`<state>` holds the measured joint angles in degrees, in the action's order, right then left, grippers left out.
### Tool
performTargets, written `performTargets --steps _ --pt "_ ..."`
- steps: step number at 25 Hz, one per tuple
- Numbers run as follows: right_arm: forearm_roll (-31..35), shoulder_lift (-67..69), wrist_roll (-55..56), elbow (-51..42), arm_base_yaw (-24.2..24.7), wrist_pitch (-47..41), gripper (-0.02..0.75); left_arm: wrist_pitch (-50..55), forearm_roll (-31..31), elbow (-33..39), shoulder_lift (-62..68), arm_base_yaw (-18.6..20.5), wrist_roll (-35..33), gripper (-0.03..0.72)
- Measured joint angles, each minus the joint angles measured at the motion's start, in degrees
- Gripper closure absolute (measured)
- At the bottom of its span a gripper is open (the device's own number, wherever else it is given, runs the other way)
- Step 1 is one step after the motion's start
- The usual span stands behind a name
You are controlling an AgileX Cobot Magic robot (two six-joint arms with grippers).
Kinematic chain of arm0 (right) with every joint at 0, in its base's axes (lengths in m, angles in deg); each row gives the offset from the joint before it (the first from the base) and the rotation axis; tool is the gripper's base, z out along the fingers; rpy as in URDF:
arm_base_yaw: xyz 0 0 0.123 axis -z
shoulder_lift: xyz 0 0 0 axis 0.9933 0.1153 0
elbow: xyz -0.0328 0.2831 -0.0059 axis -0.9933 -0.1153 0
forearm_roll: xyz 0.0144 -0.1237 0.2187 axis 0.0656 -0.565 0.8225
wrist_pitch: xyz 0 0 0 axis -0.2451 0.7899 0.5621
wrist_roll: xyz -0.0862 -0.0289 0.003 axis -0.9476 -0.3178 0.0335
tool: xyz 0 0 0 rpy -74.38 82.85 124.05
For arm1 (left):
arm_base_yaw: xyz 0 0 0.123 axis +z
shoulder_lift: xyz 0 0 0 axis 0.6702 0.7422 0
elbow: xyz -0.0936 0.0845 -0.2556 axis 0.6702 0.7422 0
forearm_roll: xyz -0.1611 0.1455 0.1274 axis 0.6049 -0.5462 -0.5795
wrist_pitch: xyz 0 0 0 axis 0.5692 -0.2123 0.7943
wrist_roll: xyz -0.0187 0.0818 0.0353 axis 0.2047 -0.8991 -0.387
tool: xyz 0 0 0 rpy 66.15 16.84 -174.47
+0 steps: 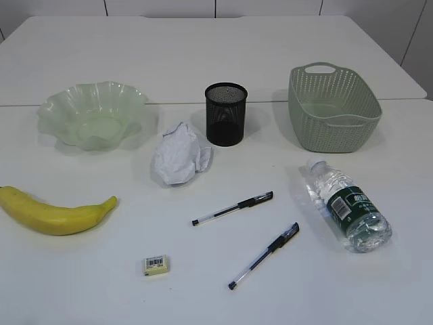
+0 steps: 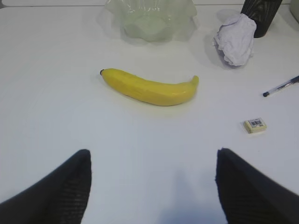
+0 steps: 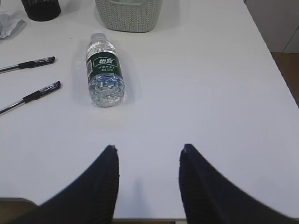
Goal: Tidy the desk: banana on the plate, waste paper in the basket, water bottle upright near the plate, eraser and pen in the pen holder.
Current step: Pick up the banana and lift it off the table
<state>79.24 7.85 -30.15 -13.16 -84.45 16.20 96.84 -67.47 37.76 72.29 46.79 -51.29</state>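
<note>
Left gripper (image 2: pixel 152 186): fingers apart, nothing between them, hovering over bare table short of the banana (image 2: pixel 148 87). Right gripper (image 3: pixel 148 182): fingers likewise apart and empty, near the table's front edge, the water bottle (image 3: pixel 105 70) ahead of it and well apart. Neither arm shows in the exterior view. Judgement: both are parked clear of the work, each facing its own side's objects, so no step is yet begun.

Layout, working outward:
- Banana lies on its side on the table, front left, not on the plate (image 1: pixel 93 115), which sits empty behind it.
- Bottle lies flat, cap (image 1: pixel 315 164) toward the basket (image 1: pixel 333 106); it must be stood up and carried across, since the plate is on the far side of the desk.
- Waste paper (image 1: pixel 180 154), crumpled, lies just beside the pen holder (image 1: pixel 226 114); the basket is well to its right and looks empty.
- Eraser (image 1: pixel 156 265) lies near the front edge, label up.
- Upper pen (image 1: pixel 233 208) and lower pen (image 1: pixel 264 256) lie roughly parallel, apart, between eraser and bottle.

Count: banana 1, plate 1, bottle 1, paper ball 1, basket 1, holder 1, eraser 1, pens 2. The task names one pen; judgement: both belong in the holder.
</note>
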Motion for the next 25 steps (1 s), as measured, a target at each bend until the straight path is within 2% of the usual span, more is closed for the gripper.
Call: performTargets --steps 20,25 --pt "0.0 0.0 0.0 0.0 0.0 0.0 0.416 0.0 0.0 0.0 0.0 0.0 0.0 0.098" --pt "0.0 0.0 0.0 0.0 0.0 0.0 0.416 -0.09 1.71 0.0 0.0 0.0 0.0 0.098"
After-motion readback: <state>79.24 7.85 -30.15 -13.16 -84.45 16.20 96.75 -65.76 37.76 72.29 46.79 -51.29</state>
